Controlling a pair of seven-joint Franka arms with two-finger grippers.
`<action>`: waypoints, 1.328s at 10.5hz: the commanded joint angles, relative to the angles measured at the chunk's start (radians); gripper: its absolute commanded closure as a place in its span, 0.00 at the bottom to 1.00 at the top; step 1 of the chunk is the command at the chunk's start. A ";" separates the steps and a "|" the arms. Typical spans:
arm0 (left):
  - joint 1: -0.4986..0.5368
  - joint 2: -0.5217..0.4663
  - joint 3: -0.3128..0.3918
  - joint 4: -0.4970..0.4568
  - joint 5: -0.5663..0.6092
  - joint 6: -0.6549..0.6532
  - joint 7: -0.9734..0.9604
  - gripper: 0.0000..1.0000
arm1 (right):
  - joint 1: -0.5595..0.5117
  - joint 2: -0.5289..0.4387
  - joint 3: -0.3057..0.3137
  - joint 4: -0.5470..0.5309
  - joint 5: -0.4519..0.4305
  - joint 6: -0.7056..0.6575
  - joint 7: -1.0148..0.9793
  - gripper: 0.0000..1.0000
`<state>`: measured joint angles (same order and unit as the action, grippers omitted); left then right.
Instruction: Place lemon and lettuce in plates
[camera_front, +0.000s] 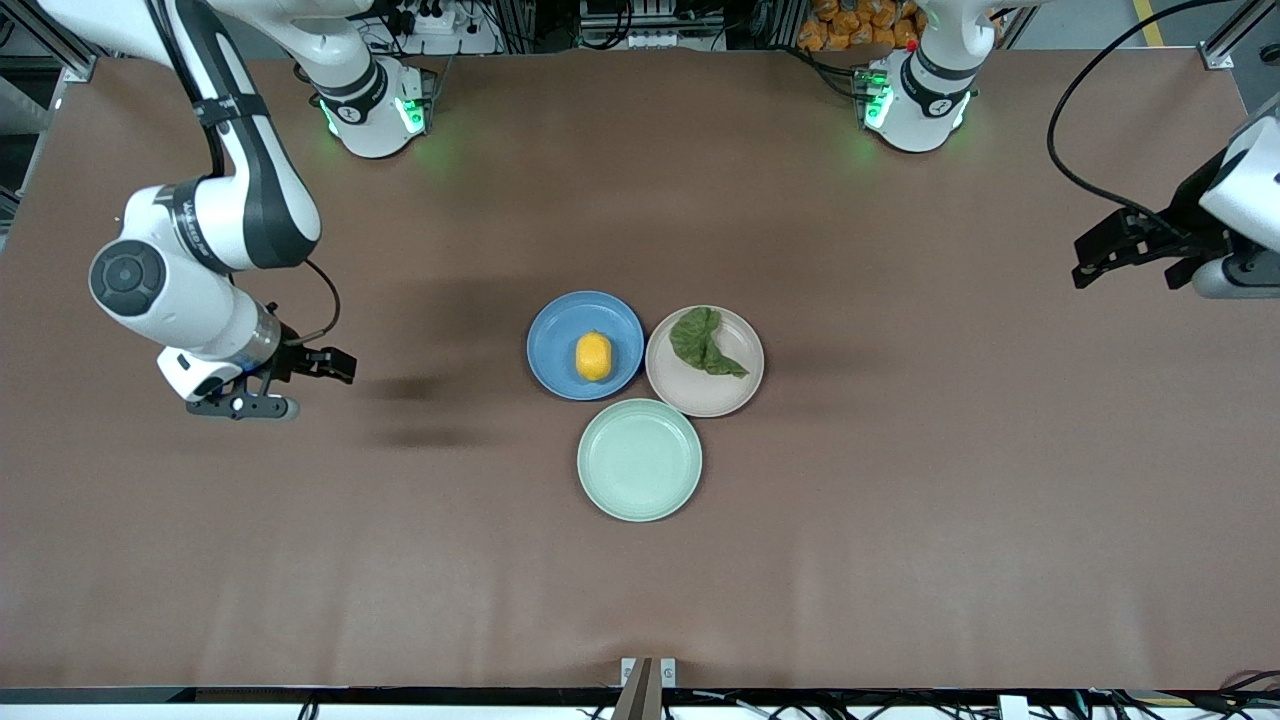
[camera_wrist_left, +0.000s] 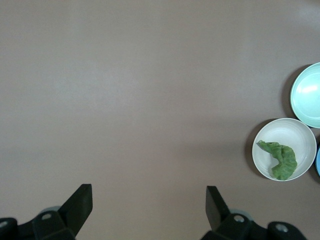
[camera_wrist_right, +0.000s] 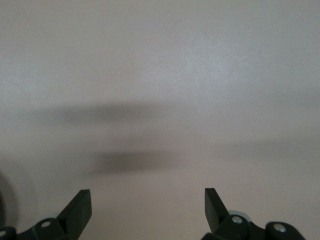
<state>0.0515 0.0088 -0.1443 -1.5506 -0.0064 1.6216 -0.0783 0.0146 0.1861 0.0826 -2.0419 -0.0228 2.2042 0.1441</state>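
The lemon (camera_front: 593, 356) was seen in the blue plate (camera_front: 552, 330), the lettuce (camera_front: 704, 342) in the beige plate (camera_front: 704, 398); nothing seemed left. The left gripper (camera_front: 1105, 252) and right gripper (camera_front: 300, 380) were spread empty, well apart from them.

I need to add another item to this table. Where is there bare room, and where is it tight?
Bare tabletop runs between the mint-green plate and the front camera, and between the plates and either open gripper: right gripper, left gripper. It is crowded at the centre, where the blue plate with the lemon and the beige plate with the lettuce cluster.
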 joint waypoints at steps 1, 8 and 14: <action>-0.031 -0.027 0.011 -0.023 -0.027 -0.006 0.018 0.00 | 0.013 -0.109 -0.033 -0.041 -0.011 -0.023 -0.026 0.00; -0.048 -0.023 0.011 -0.014 -0.026 -0.048 0.020 0.00 | 0.008 -0.145 -0.093 0.257 -0.008 -0.357 -0.127 0.00; -0.047 -0.023 0.006 -0.009 -0.021 -0.048 0.012 0.00 | -0.010 -0.145 -0.089 0.480 0.009 -0.544 -0.126 0.00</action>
<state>0.0033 0.0021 -0.1421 -1.5560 -0.0077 1.5836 -0.0783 0.0172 0.0340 -0.0105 -1.6046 -0.0212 1.6847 0.0260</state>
